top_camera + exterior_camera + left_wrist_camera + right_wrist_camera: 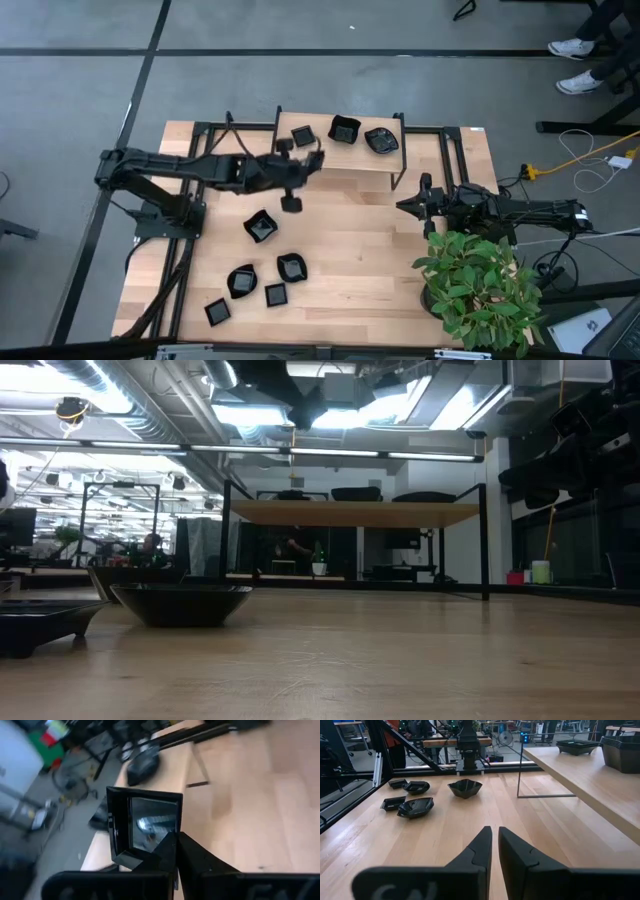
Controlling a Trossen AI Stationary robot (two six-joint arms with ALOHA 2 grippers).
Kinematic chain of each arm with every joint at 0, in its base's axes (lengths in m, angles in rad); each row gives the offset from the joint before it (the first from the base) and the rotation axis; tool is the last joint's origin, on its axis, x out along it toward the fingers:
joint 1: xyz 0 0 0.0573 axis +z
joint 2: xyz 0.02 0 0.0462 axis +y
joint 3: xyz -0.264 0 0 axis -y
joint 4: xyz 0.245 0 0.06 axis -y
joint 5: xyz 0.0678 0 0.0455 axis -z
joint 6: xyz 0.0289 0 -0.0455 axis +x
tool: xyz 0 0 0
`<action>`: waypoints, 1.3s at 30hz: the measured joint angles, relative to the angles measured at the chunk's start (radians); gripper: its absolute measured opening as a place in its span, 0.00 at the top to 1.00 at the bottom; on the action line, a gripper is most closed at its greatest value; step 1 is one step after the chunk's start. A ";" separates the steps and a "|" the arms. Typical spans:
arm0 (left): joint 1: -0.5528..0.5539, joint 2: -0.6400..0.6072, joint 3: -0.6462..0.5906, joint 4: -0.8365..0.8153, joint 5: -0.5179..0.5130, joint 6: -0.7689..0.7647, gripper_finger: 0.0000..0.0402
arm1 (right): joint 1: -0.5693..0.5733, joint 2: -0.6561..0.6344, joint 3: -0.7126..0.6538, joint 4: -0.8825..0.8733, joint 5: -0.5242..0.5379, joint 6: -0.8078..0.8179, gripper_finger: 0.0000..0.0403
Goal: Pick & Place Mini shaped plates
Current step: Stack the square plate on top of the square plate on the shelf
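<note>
My left gripper [316,158] reaches in from the table's left and is shut on a small glossy black square plate [150,820], held in the air just in front of the raised wooden shelf [350,165]. Three mini plates [344,130] sit on that shelf. Several more [261,226] rest on their bases on the near-left part of the table. My right gripper [494,845] waits at the table's right side, shut, with nothing between its fingers. My left gripper pinches the square plate's rim [167,842] at the edge nearest the wrist, between its two fingers. The fingers come from the table's left, slanting a little downward. The plate is lifted clear of the table and tipped up, its glossy hollow facing back toward the wrist.
The shelf stands on thin black metal legs [396,150] at the table's far middle. A potted green plant [480,285] takes up the near right corner. Bare wood [350,240] lies between the plates on the table and my right arm.
</note>
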 joint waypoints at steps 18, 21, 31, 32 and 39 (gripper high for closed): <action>0.241 0.021 0.000 -0.002 -0.002 -0.349 0.99 | 0.000 0.000 0.000 0.000 0.000 0.000 0.92; 0.252 0.049 0.000 0.006 -0.004 -0.354 0.99 | 0.000 0.000 0.000 0.000 0.000 0.000 0.92; 0.257 0.135 0.000 0.043 -0.071 -0.346 0.99 | 0.000 0.000 0.000 0.000 0.000 0.000 0.92; 0.257 0.144 0.000 0.044 -0.072 -0.346 0.99 | 0.000 0.000 0.000 0.000 0.000 0.000 0.92; 0.276 0.193 -0.001 0.041 -0.100 -0.344 0.99 | 0.000 0.000 0.000 0.000 0.000 0.000 0.92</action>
